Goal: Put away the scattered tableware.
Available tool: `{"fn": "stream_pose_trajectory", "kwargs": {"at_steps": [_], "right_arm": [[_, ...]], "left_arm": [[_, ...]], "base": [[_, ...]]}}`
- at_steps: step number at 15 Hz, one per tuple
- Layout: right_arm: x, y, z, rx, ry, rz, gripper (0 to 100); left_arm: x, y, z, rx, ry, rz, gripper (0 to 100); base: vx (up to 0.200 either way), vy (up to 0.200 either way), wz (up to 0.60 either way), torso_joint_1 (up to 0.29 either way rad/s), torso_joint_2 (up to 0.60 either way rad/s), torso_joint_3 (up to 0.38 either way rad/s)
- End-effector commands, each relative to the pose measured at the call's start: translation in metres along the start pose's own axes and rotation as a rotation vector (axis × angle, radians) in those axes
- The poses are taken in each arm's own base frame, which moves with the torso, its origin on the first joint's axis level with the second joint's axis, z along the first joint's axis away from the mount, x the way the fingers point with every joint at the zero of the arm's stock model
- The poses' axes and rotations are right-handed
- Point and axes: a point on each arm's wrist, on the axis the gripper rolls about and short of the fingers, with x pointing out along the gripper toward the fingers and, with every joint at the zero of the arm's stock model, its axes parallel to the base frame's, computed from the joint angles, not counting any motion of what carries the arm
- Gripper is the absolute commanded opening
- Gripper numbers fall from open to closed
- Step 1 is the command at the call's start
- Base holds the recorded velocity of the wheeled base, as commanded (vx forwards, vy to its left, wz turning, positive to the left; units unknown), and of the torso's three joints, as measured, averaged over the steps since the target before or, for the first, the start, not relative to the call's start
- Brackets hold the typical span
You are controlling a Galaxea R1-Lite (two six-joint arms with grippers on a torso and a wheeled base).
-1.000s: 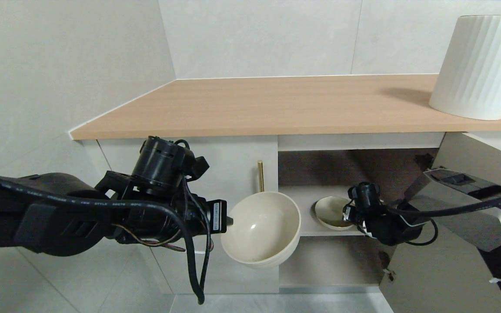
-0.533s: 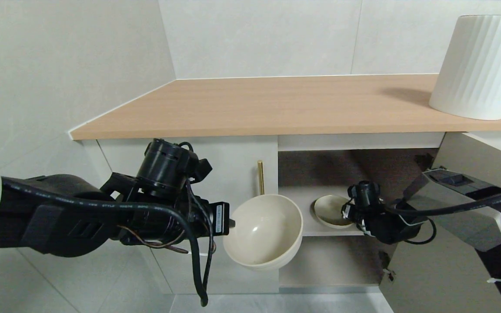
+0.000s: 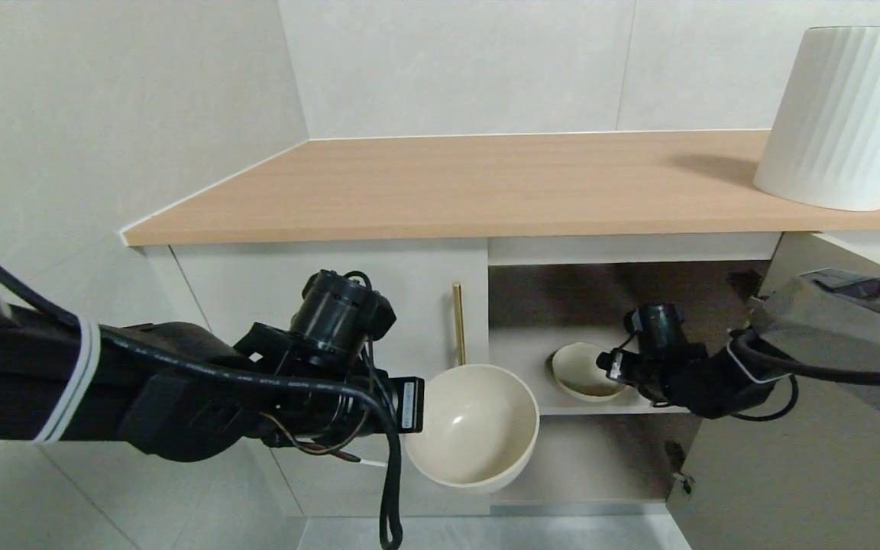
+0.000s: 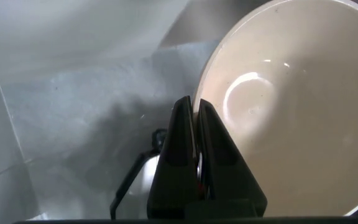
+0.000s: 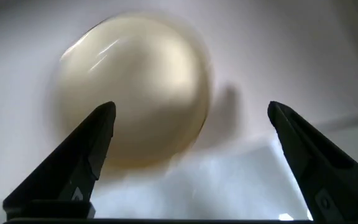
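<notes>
Under the wooden counter [image 3: 486, 183], in front of the open cupboard [image 3: 638, 249], the left pincer [image 3: 412, 403] was shut tight on the rim of a big cream bowl [image 3: 474, 431]. One finger was inside the bowl and one outside. The bowl hung in the air, tipped on its side with its open face to the camera, low down beside the closed door with the gold handle [image 3: 457, 321]. Inside the cupboard a small cream bowl [image 3: 581, 372] sat on the middle shelf [image 3: 520, 351]. It looked a bit tipped, but I could not tell for sure. The right pincer [image 3: 609, 365] was spread wide just beside the small bowl, and I could not see it touching. A tall white ribbed tub [image 3: 845, 114] stood on the counter, far from both bowls. The big bowl looked hard, smooth and shiny, so I think it could slip in a thin pinch like this one. It is likely heavy for a hold on one edge, and it would crack or chip if it fell or bumped the shelf. I think the rim is the only good place to hold it. The bowl should go down flat and softly before the pincer lets go.
</notes>
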Motion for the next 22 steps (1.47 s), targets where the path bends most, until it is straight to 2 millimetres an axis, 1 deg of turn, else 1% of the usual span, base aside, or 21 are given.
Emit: {"fn": "stream_pose_trajectory", "kwargs": {"at_steps": [1, 2, 3, 4, 5, 6, 7, 8, 9, 10, 14, 15, 16, 17, 20, 21, 22], "right_arm": [[-0.092, 0.014, 0.027, -0.031, 0.051, 0.174, 100], [-0.106, 0.016, 0.028, -0.041, 0.069, 0.204, 100], [-0.141, 0.023, 0.032, -0.065, 0.098, 0.285, 100], [-0.176, 0.029, 0.03, -0.105, 0.148, 0.361, 100], [-0.201, 0.033, 0.026, -0.145, 0.191, 0.416, 100], [-0.22, 0.038, 0.021, -0.178, 0.224, 0.457, 100], [-0.227, 0.039, 0.018, -0.194, 0.237, 0.47, 100], [-0.239, 0.047, 0.005, -0.247, 0.285, 0.49, 100], [-0.24, 0.05, -0.001, -0.266, 0.298, 0.491, 100], [-0.236, 0.053, -0.008, -0.283, 0.32, 0.486, 100], [-0.216, 0.064, -0.038, -0.361, 0.387, 0.423, 100], [-0.206, 0.067, -0.047, -0.379, 0.398, 0.385, 100], [-0.202, 0.069, -0.051, -0.387, 0.407, 0.374, 100], [-0.194, 0.071, -0.058, -0.396, 0.423, 0.356, 100], [-0.19, 0.073, -0.059, -0.384, 0.411, 0.362, 100], [-0.19, 0.073, -0.059, -0.38, 0.409, 0.364, 0], [-0.191, 0.074, -0.058, -0.379, 0.407, 0.365, 0]], "left_arm": [[0.02, -0.005, -0.011, 0.03, 0.063, 0.012, 0], [0.023, -0.007, -0.014, 0.039, 0.07, 0.019, 0], [0.03, -0.009, -0.019, 0.052, 0.081, 0.043, 0], [0.035, -0.011, -0.023, 0.063, 0.09, 0.065, 0], [0.037, -0.014, -0.025, 0.071, 0.096, 0.067, 0], [0.038, -0.014, -0.026, 0.073, 0.099, 0.067, 0], [0.038, -0.014, -0.026, 0.073, 0.099, 0.067, 0], [0.036, -0.015, -0.027, 0.076, 0.098, 0.065, 0], [0.035, -0.015, -0.026, 0.076, 0.095, 0.064, 0], [0.033, -0.016, -0.025, 0.076, 0.09, 0.061, 0], [0.032, -0.016, -0.025, 0.077, 0.087, 0.059, 0], [0.032, -0.016, -0.025, 0.077, 0.087, 0.059, 0], [0.032, -0.016, -0.025, 0.077, 0.087, 0.059, 0], [0.032, -0.017, -0.026, 0.078, 0.088, 0.058, 0], [0.032, -0.016, -0.026, 0.078, 0.089, 0.059, 0], [0.033, -0.016, -0.026, 0.078, 0.091, 0.059, 0], [0.033, -0.016, -0.026, 0.078, 0.092, 0.06, 0]], "base": [[0.0, 0.0, 0.0, 0.0, 0.0, 0.0], [0.0, 0.0, 0.0, 0.0, 0.0, 0.0], [0.0, 0.0, 0.0, 0.0, 0.0, 0.0], [0.0, 0.0, 0.0, 0.0, 0.0, 0.0], [0.0, 0.0, 0.0, 0.0, 0.0, 0.0], [0.0, 0.0, 0.0, 0.0, 0.0, 0.0], [0.0, 0.0, 0.0, 0.0, 0.0, 0.0], [0.0, 0.0, 0.0, 0.0, 0.0, 0.0], [0.0, 0.0, 0.0, 0.0, 0.0, 0.0], [0.0, 0.0, 0.0, 0.0, 0.0, 0.0], [0.0, 0.0, 0.0, 0.0, 0.0, 0.0], [0.0, 0.0, 0.0, 0.0, 0.0, 0.0], [0.0, 0.0, 0.0, 0.0, 0.0, 0.0], [0.0, 0.0, 0.0, 0.0, 0.0, 0.0], [0.0, 0.0, 0.0, 0.0, 0.0, 0.0], [0.0, 0.0, 0.0, 0.0, 0.0, 0.0], [0.0, 0.0, 0.0, 0.0, 0.0, 0.0]]}}
